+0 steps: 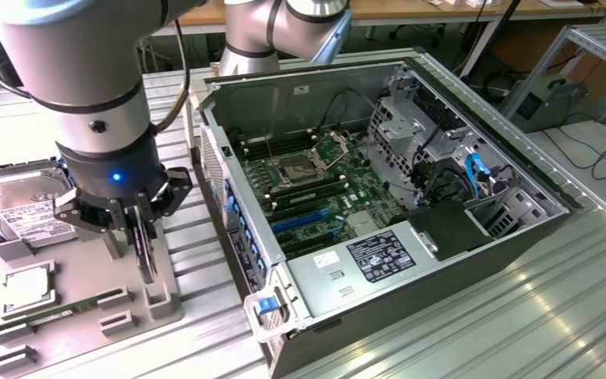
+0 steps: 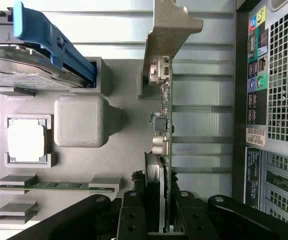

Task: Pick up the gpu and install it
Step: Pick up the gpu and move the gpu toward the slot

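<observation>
Much of the gpu (image 2: pixel 163 117) is lost between the hand's (image 2: pixel 160 197) fingers, clamped on its faces; edge-on, it stands upright at the tray's (image 1: pixel 166 316) edge toward the exterior view's right, beside the computer case (image 1: pixel 387 197).

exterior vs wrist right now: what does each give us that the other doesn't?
Exterior adds the motherboard and blue cable inside the open case. Wrist adds the case's rear ports and the metal bracket. Both: gripper shut on the upright graphics card at the gray tray, plus hard drive and memory stick.
</observation>
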Motion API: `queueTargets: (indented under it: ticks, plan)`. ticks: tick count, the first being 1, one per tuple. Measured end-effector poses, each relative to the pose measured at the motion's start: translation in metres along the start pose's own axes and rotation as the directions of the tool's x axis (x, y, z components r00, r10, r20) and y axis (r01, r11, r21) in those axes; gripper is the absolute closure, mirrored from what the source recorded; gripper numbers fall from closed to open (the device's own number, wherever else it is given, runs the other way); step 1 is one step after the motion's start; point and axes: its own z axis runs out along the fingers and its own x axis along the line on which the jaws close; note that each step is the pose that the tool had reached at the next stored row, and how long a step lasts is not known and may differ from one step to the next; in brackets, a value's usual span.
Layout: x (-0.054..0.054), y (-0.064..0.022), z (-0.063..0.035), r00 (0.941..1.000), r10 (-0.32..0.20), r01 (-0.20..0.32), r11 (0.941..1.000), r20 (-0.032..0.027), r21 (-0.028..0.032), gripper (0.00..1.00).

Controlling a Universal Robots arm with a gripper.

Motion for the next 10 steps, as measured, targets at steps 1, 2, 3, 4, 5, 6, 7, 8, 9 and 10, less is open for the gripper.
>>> queueTargets:
  ticks: [1, 2, 3, 4, 5, 6, 7, 8, 9, 10]
  plan:
    - [0.0, 0.0002, -0.0035, 1.0, 0.0, 0.0, 1.0, 0.0001, 0.0001, 0.73]
    - [0.0, 0.0003, -0.0077, 1.0, 0.0, 0.0, 1.0, 0.0, 0.0002, 0.73]
    - [0.0, 0.0005, -0.0123, 1.0, 0.0, 0.0, 1.0, 0.0001, 0.0003, 0.73]
    - [0.0, 0.0007, -0.0161, 1.0, 0.0, 0.0, 1.0, 0.0001, 0.0004, 0.73]
    - [0.0, 0.0009, -0.0211, 1.0, 0.0, 0.0, 1.0, 0.0, 0.0005, 0.73]
    - [0.0, 0.0011, -0.0255, 1.0, 0.0, 0.0, 1.0, 0.0001, 0.0005, 0.73]
    - [0.0, 0.0012, -0.0292, 1.0, 0.0, 0.0, 1.0, 0.0001, 0.0005, 0.73]
    - [0.0, 0.0014, -0.0336, 1.0, 0.0, 0.0, 1.0, 0.0, 0.0005, 0.73]
    - [0.0, 0.0016, -0.038, 1.0, 0.0, 0.0, 1.0, 0.0001, 0.0005, 0.73]
    - [0.0, 0.0017, -0.0415, 1.0, 0.0, 0.0, 1.0, 0.0, 0.0006, 0.73]
